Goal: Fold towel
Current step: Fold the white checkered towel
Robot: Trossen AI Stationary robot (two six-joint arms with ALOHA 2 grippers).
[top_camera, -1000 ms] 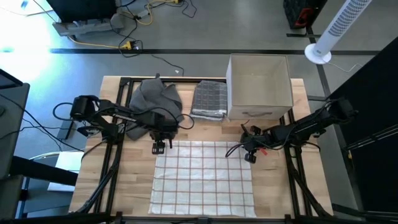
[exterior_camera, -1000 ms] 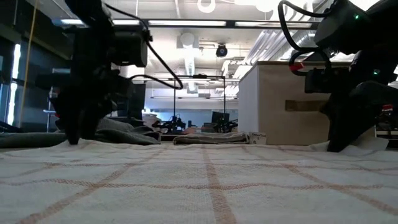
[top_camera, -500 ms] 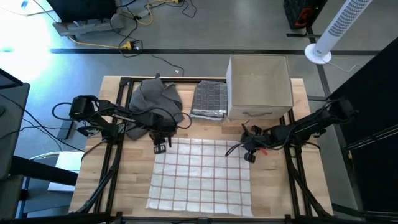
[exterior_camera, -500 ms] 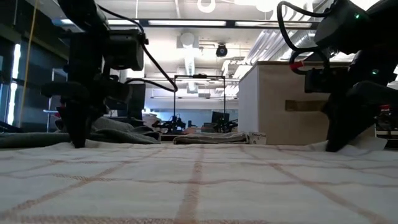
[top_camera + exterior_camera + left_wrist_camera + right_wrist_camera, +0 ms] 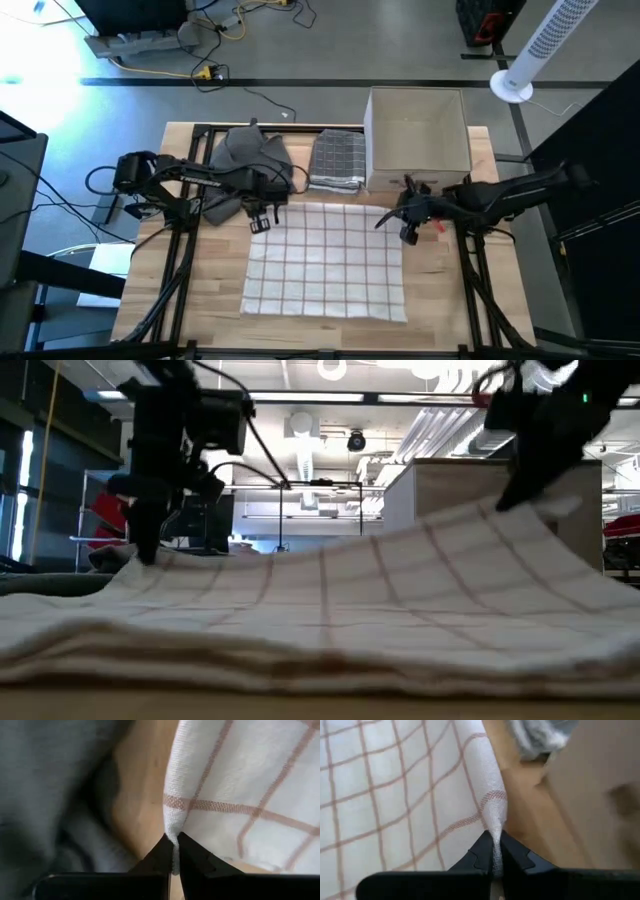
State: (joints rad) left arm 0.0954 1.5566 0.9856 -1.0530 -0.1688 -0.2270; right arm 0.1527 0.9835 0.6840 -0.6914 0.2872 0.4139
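Two grippers: each is pinched tight on one far corner of the towel [image 5: 328, 258], the cloth caught between its fingertips.
Left gripper [image 5: 172, 856]: its dark fingers [image 5: 160, 855] are closed to a sliver with the towel's hemmed corner squeezed between them; in the high view it sits at [image 5: 260, 222].
Beside the left fingers: bare wood of the table [image 5: 142, 800] lies right next to the pinched corner, and beyond that wood is a rumpled grey cloth [image 5: 250, 160].
Right gripper [image 5: 493, 852]: its fingers [image 5: 481, 851] are likewise shut onto the other far corner, the cloth rising in a narrow fold out of the tips; from above it is at [image 5: 408, 228].
Beside the right fingers: wood, then the side of the cardboard box [image 5: 417, 140] close by.
Towel between the grippers: white with thin reddish checks, its far edge is carried off the table while the near edge lies bunched on the wood; in the low view it slopes up highest toward the right-hand corner [image 5: 440, 570].
Farther out from the fingers: a folded grey checked towel [image 5: 336, 160] lies between the grey cloth and the box, touching the box's side.
Beyond the table: a white tower fan [image 5: 545, 45] stands on the floor past the box.
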